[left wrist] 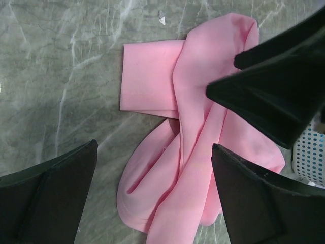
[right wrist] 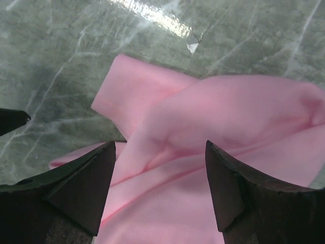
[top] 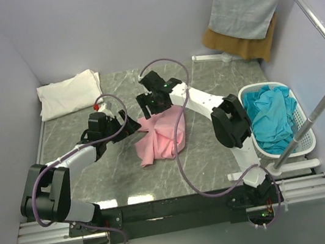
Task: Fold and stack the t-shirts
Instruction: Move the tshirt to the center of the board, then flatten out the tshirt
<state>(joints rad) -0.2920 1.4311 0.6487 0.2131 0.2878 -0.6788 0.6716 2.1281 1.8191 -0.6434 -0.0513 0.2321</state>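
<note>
Right now your pink t-shirt (top: 163, 135) lies crumpled near the middle of the grey marbled table (top: 218, 82), bunched into loose folds rather than spread flat. One flat, squared part of it sticks out over the stone towards the far side, and the rest twists into a rounded heap.

Your left claw (left wrist: 155, 147) hangs over the shirt's left side with its jaws spread wide and nothing between them. In the left wrist view the pink cloth lies on the table below the gap, and neither finger presses on it.

Your right claw (right wrist: 160, 145) sits over the far edge of the same shirt, and its jaws also stand apart. In the right wrist view the cloth fills the space beneath and ahead of the fingers (right wrist: 81, 188), but no fold is pinched between them. The two claws are close together above the garment, and the right one shows as a dark shape at the upper right of the left wrist view.

A small pale scrap (right wrist: 193, 46) lies on the bare table just beyond the shirt.

Your cream-white t-shirt (top: 68, 93) rests folded at the far left corner of the table, well apart from the pink one. The teal-blue t-shirts (top: 270, 118) are heaped in the white basket (top: 300, 131) at the right edge.

Behind the table, a grey cloth (top: 244, 7) hangs from a hanger, with a mustard-brown cloth (top: 240, 44) beneath it.
</note>
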